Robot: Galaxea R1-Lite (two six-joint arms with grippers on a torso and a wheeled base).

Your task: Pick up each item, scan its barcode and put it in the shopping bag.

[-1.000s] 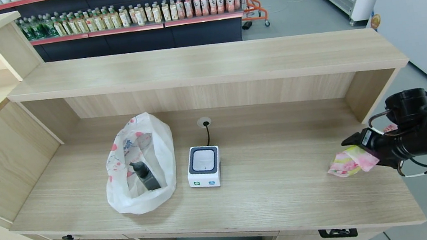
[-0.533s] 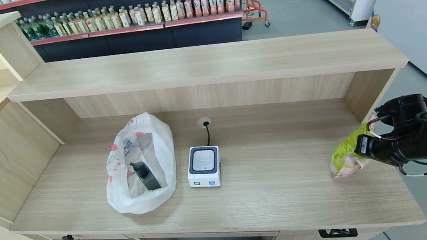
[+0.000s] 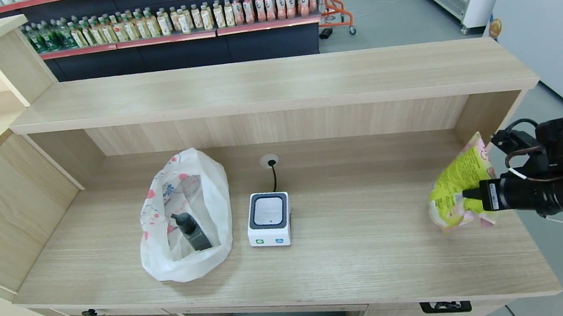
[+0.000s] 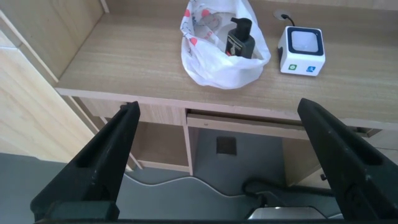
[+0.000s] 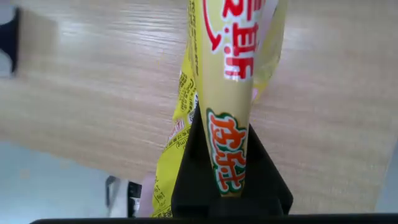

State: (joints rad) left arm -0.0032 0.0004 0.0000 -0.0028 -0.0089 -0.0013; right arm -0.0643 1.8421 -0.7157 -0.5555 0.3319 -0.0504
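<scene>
The wooden counter (image 3: 364,262) spans the middle of the head view. Left of centre on it lies the white shopping bag (image 3: 160,260), its mouth open. At the right edge the right gripper (image 3: 474,196) is clenched on a yellow-green snack packet (image 3: 458,182), held upright over the counter's end. The left gripper (image 4: 224,162) hangs released, jaws wide apart, off the counter's front. A small white scanner (image 3: 268,218) sits at centre, just beside the bag. A dark bottle (image 3: 192,232) lies inside the bag.

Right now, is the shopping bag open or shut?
Open. The mouth of the shopping bag gapes wide on the counter, and the dark pump bottle inside shows plainly through it.
</scene>
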